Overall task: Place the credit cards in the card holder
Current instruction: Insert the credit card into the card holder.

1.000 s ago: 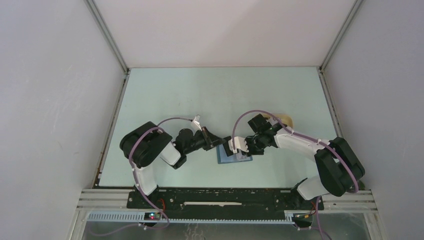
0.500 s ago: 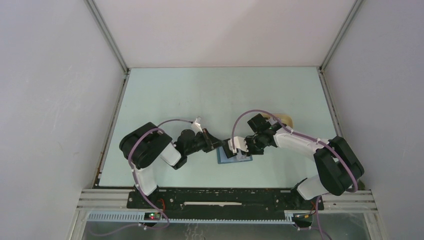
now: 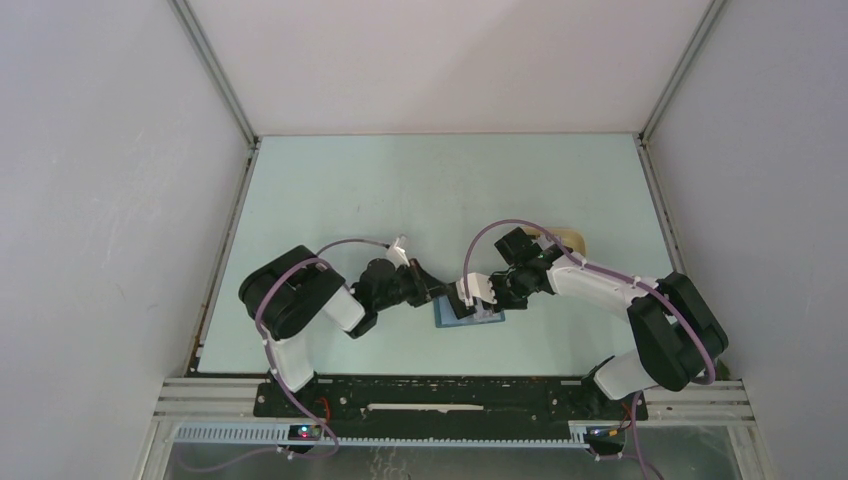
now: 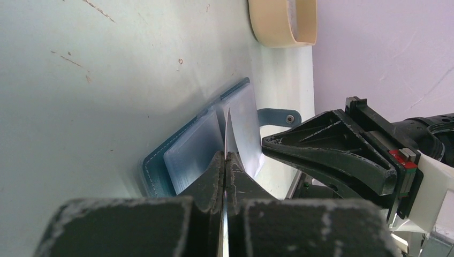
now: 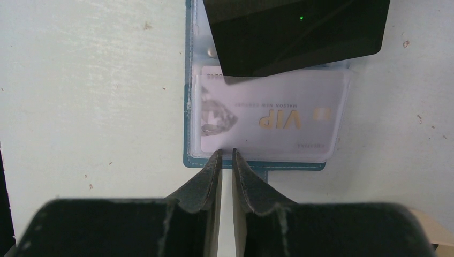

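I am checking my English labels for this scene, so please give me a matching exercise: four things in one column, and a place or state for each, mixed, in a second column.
Things:
1. left pincer
2. VIP card
3. card holder
4. beige tray

Places or states:
a. lies open on the table
b. shut on a thin card held on edge
c. stands on the table, apart from the rest
d. lies flat, tucked inside the card holder

Pairs: 1-b, 2-d, 3-a, 4-c
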Controlling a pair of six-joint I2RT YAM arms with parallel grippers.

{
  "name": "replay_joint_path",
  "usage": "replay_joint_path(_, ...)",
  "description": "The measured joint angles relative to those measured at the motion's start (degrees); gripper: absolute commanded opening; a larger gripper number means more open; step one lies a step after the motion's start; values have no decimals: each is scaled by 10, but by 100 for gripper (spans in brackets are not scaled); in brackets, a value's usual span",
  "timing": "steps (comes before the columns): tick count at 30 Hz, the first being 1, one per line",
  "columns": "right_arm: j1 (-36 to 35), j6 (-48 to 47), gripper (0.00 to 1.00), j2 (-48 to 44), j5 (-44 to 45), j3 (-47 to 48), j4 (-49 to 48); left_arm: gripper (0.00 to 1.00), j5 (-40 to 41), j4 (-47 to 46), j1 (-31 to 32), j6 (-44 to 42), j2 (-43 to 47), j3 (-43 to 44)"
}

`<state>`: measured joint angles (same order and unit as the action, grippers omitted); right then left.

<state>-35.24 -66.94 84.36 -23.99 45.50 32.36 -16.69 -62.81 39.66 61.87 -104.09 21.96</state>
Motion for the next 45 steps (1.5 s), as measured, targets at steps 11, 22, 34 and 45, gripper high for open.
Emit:
replay_joint_path(11, 0, 2, 19, 0, 0, 1, 1, 0, 10, 29, 10, -3, 0, 10)
replay_joint_path(22, -1, 2, 19, 0, 2, 1, 1, 0, 13, 51, 17, -2, 0, 19)
replay_joint_path(34, -6, 2, 20, 0, 9, 3, 3, 0, 5, 72, 21, -2, -1, 33)
replay_joint_path(45, -13, 2, 20, 0, 19, 4, 5, 0, -8, 98, 22, 2, -3, 49)
